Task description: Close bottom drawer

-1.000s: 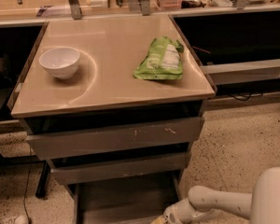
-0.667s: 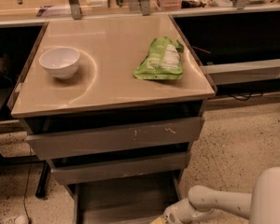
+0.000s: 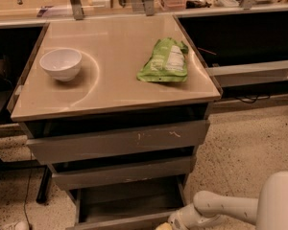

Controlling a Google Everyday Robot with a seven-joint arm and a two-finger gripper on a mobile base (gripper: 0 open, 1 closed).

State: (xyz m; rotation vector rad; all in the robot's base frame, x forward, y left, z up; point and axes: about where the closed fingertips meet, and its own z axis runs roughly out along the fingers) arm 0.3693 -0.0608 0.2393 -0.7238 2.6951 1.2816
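the bottom drawer [image 3: 129,201] stands pulled out from the foot of the cabinet [image 3: 207,110], toward the camera. its shallow grey tray shows beneath the mid-width drawer front [image 3: 125,172]. its narrow front edge runs left to right along the lower border of the view, so its long axis lies across the cabinet while its face points at the camera. the widest drawer front [image 3: 120,140], with white scratch marks, juts out a little above both.

right of the cabinet, speckled floor [image 3: 245,147] spreads toward the white arm [image 3: 225,207], which reaches in from the lower right. the tool [image 3: 165,225] sits at the right end of the bottom drawer's front, largely cut off by the frame's lower border. whether it is spread or pressed together cannot be told. left of the cabinet, a thin cable [image 3: 29,195] trails down to the floor.

on the counter [image 3: 115,80] atop the cabinet sit a white bowl [image 3: 61,63] at the left and a green bag [image 3: 165,61] at the right, well apart.

against a second ago, the bottom drawer has moved in; arm and counter items sit in the same places.
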